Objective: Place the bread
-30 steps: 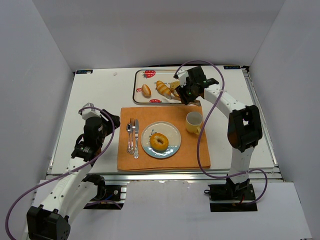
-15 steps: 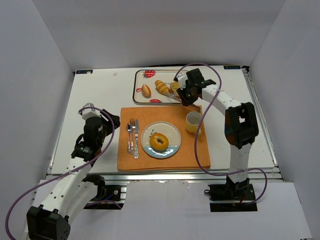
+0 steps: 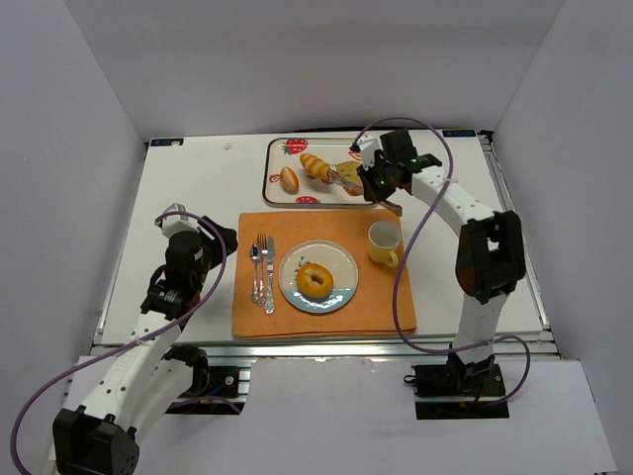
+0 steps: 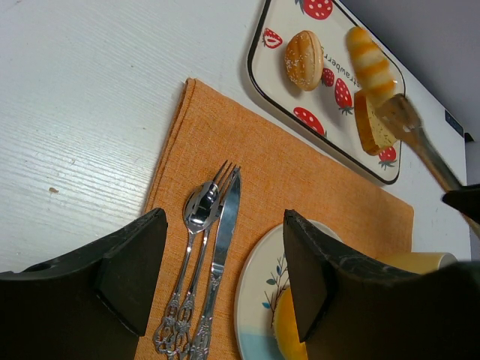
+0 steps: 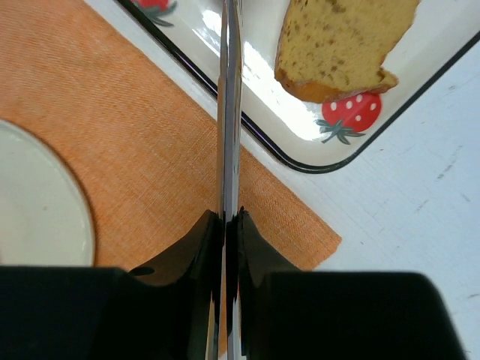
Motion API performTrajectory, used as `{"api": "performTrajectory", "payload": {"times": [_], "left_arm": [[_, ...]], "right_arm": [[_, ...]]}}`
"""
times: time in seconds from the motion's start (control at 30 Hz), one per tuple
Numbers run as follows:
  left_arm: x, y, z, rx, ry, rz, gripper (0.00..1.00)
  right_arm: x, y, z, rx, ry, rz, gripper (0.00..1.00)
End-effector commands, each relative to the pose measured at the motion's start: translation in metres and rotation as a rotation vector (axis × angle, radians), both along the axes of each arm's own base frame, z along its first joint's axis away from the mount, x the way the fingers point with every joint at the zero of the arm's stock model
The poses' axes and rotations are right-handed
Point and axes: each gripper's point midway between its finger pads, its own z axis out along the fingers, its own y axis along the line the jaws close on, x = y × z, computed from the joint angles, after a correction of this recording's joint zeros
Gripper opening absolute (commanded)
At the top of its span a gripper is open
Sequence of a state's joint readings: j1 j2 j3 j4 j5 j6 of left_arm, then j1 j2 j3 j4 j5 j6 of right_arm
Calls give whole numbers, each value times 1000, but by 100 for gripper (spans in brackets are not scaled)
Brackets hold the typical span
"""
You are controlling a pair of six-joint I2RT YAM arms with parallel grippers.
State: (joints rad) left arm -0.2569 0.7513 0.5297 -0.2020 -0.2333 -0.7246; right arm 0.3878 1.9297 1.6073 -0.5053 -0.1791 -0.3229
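A bread slice (image 3: 350,179) lies on the strawberry tray (image 3: 271,158) beside a round bun (image 3: 289,179). My right gripper (image 3: 384,188) is shut on metal tongs (image 5: 229,112) whose tips reach over the tray next to the slice (image 5: 341,45). The slice rests on the tray just right of the closed tongs; I cannot tell if they touch. In the left wrist view the tong tip (image 4: 401,114) grips a striped roll (image 4: 369,120). My left gripper (image 4: 225,225) is open and empty above the orange mat's left side.
The orange mat (image 3: 257,317) holds a fork, spoon and knife (image 3: 262,272), a plate (image 3: 338,259) with a ring-shaped pastry (image 3: 316,281), and a yellow cup (image 3: 384,241) under my right arm. White walls enclose the table.
My right gripper with the tongs has moved only slightly and is still near the tray's right end. The striped roll has shifted slightly farther back. The left arm is still.
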Motion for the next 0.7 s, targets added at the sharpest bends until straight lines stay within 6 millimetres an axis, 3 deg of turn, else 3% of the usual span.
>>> {"api": "performTrajectory", "payload": {"times": [0.0,0.03,0.1,0.13,0.17,0.37,0.53,0.57,0.67], "left_arm": [[1,4,8,-4,-27,20,73],[1,4,8,-4,-27,20,73],[1,4,9,-4,-30,20,73],[1,4,10,-3,-30,21,73],[1,5,11,-1,-30,22,73],[1,6,11,1,-40,29,73],[1,3,6,-5,-31,12,73],[2,2,4,-4,-26,8,73],[4,-1,3,-2,-22,-6,73]], "right_arm": [[-4,9,78,148,-169,80,0],[-13,8,76,153,-158,95,0],[-36,10,90,186,-158,165,0],[-50,9,82,189,-130,184,0],[-64,8,95,206,-154,215,0],[-177,-13,81,220,-58,427,0],[-221,-33,73,189,-53,447,0],[-226,-38,63,164,-45,441,0],[-236,-46,58,141,-49,440,0]]}}
